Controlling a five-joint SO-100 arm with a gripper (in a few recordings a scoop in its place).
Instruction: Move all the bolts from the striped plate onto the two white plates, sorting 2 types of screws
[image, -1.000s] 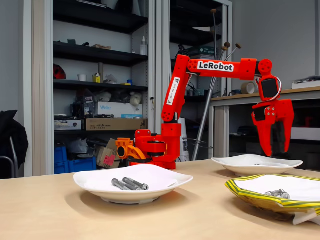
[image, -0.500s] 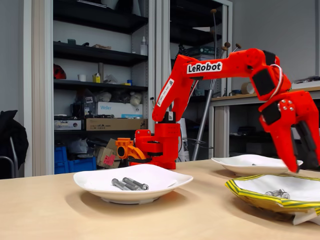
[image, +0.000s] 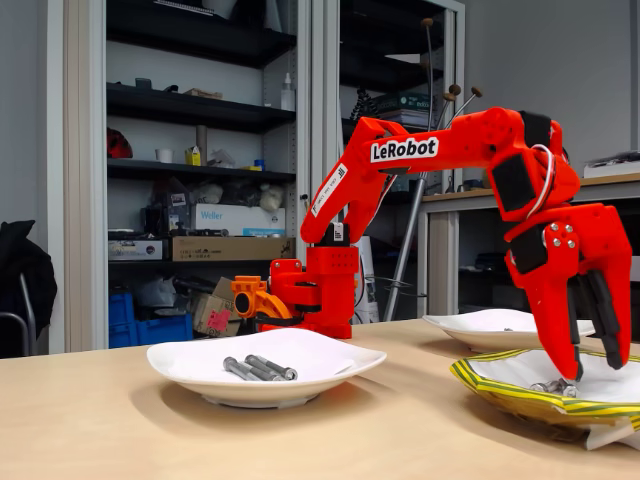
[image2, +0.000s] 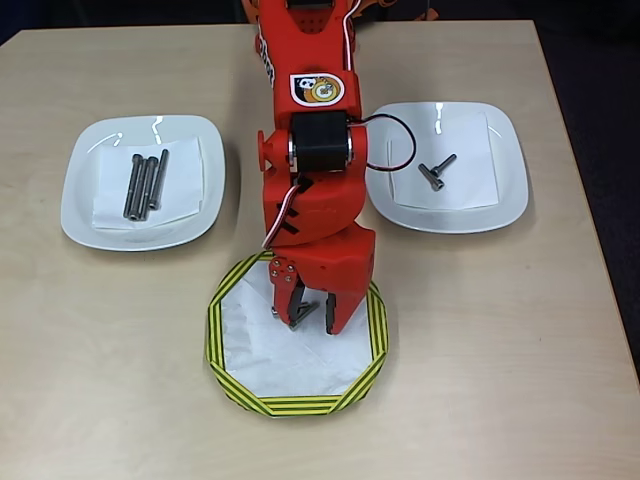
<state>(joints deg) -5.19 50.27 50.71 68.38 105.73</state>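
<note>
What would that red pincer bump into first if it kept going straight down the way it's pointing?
Most likely the small bolts lying on the striped plate. The pincer hangs open, pointing down right over them. Depth is hard to judge, so it might meet the plate's white centre beside them instead.

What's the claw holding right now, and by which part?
Nothing yet. The claw is open, its tips lowered around the bolts on the striped plate, not closed on any.
</note>
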